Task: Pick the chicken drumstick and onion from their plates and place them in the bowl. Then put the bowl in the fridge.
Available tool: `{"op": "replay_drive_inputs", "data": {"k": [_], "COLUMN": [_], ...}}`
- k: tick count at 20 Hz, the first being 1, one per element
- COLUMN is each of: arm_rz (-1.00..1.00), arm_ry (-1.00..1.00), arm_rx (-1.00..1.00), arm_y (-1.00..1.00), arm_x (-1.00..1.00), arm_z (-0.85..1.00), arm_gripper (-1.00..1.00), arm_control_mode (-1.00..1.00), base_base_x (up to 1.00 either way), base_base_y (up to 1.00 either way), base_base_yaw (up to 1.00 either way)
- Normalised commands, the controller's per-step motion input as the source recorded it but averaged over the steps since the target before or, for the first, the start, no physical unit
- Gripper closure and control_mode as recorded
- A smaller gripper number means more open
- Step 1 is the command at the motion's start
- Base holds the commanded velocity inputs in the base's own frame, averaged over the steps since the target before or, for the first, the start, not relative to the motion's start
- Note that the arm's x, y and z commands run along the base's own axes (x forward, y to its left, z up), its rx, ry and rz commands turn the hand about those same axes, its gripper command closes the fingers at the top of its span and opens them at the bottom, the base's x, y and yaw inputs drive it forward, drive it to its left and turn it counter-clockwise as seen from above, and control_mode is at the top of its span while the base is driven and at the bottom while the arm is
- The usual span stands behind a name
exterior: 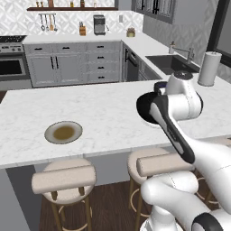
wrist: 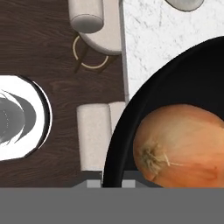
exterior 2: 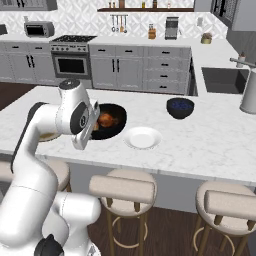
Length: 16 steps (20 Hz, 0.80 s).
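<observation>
The glossy black bowl [exterior 2: 114,126] is held in the air above the island counter, and something orange-brown [exterior 2: 106,120] lies inside it. Up close, the tan onion [wrist: 179,144] sits in the bowl [wrist: 131,131]. I cannot pick out the chicken drumstick from the onion in the right base view. My gripper [wrist: 113,184] is at the bowl's near rim, shut on it, with the rim running down between the fingertips. The white plate [exterior 2: 142,137] lies bare just right of the bowl. The grey-olive plate [exterior: 63,132] with its brownish centre lies bare to the left. The fridge is out of view.
A dark blue bowl [exterior 2: 180,107] stands further back on the right. Padded stools [exterior 2: 122,190] line the counter's front edge [wrist: 124,65]. A sink [exterior: 169,63] and a paper towel roll [exterior: 210,67] are at the far right.
</observation>
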Motion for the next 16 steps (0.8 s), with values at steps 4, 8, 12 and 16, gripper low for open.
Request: {"op": "replay_drive_inputs", "data": {"k": [4,8,12,16], "arm_rz": [0.0,0.01,0.0,0.0], "arm_ry": [0.0,0.06,0.03,0.0], "arm_rx": [0.0,0.0,0.0,0.0], "arm_y": [-0.19,-0.05,0.0,0.0], "arm_x": [-0.32,-0.34,-0.24,-0.14], "arm_z": [0.08,0.04,0.0,0.0], "arm_gripper": [1.0,1.0,1.0,1.0], "arm_control_mode": [-1.0,-1.0,-1.0,-1.0], "base_base_x": [0.0,0.0,0.0,0.0], "base_base_y": [0.0,0.0,0.0,0.0], "base_base_yaw": [0.0,0.0,0.0,0.0]}}
